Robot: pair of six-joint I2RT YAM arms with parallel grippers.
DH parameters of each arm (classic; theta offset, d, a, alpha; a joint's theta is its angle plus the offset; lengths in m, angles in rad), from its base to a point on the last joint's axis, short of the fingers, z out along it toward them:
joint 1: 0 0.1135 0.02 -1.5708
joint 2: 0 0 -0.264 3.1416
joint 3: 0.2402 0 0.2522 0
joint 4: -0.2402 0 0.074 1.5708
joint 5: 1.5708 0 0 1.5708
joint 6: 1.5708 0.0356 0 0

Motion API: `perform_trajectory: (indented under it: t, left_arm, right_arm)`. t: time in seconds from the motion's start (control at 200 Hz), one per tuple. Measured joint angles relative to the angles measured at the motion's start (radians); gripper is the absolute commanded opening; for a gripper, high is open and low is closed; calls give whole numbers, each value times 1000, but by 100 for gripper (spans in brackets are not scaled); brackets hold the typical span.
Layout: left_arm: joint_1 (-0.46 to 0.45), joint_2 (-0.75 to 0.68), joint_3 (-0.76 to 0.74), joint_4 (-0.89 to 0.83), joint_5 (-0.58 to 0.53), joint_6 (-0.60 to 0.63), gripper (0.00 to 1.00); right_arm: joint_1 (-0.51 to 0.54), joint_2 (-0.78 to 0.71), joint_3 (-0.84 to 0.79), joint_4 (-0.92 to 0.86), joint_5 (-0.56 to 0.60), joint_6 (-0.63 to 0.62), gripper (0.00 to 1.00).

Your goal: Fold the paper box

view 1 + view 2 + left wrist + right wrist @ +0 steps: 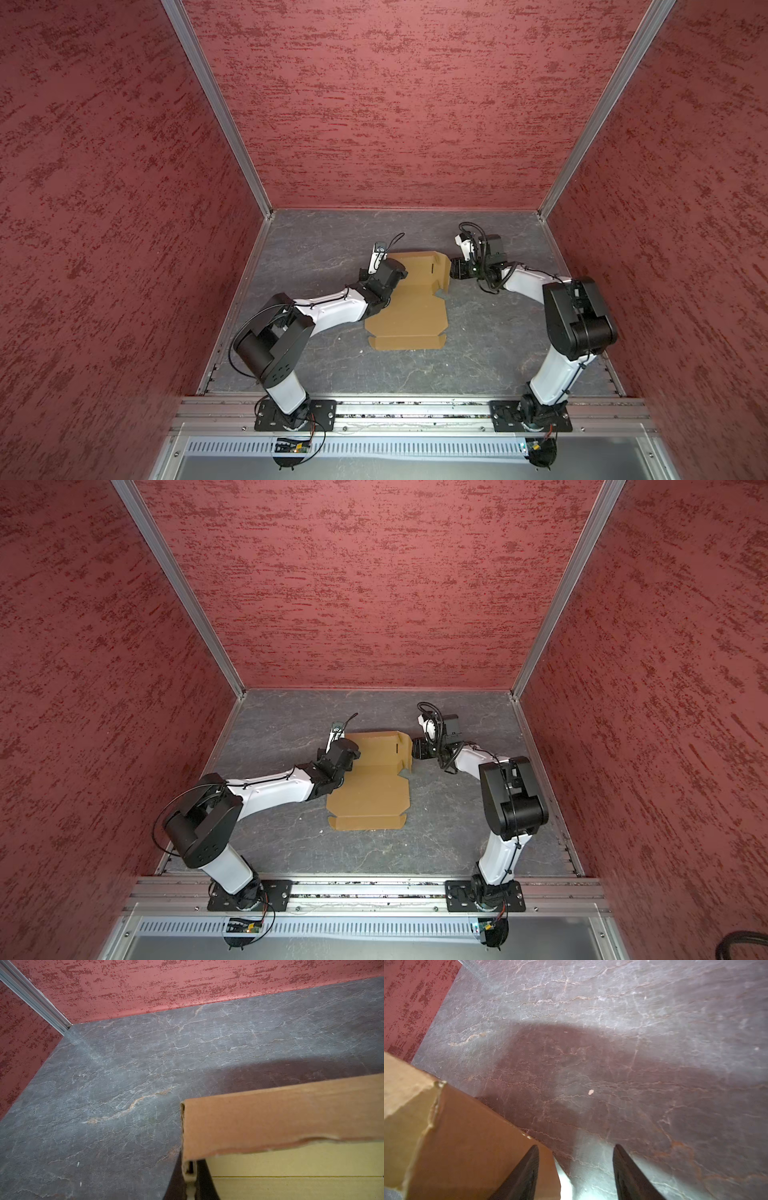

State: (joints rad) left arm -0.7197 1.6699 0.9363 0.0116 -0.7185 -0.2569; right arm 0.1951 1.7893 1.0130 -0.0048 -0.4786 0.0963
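The paper box (409,309) (370,791) lies as a tan cardboard sheet in the middle of the grey table, its near half flat and its far flaps raised. My left gripper (390,267) (189,1169) is at the far left flap (270,1122), shut on that flap's lower corner. My right gripper (455,270) (576,1169) is open just outside the raised right flap (467,1136). One of its fingers (527,1174) lies across that flap's outer face; only bare table shows by the other finger (629,1176).
Red textured walls close in the table (498,332) on three sides, with aluminium posts in the far corners. An aluminium rail (415,409) carries both arm bases along the front edge. Small paper scraps (591,1092) lie on the table.
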Motion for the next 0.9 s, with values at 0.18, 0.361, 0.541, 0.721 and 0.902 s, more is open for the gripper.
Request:
perform_trajectory:
  t: [0.18, 0.361, 0.541, 0.721, 0.902]
  left_arm:
    - [-10, 8, 10, -14, -19, -9, 0]
    - [-16, 11, 13, -20, -31, -21, 0]
    - [-21, 13, 15, -23, -39, -24, 0]
    - [-23, 13, 15, -23, -40, -24, 0]
    - [-22, 13, 15, -22, -39, -23, 0]
  right_arm:
    - [13, -40, -46, -1, 6, 4, 58]
    - [33, -96, -98, 0, 15, 16, 58]
    - [51, -117, -106, 0, 16, 21, 58]
    - [61, -118, -106, 1, 16, 23, 57]
    - [79, -117, -106, 1, 16, 23, 57]
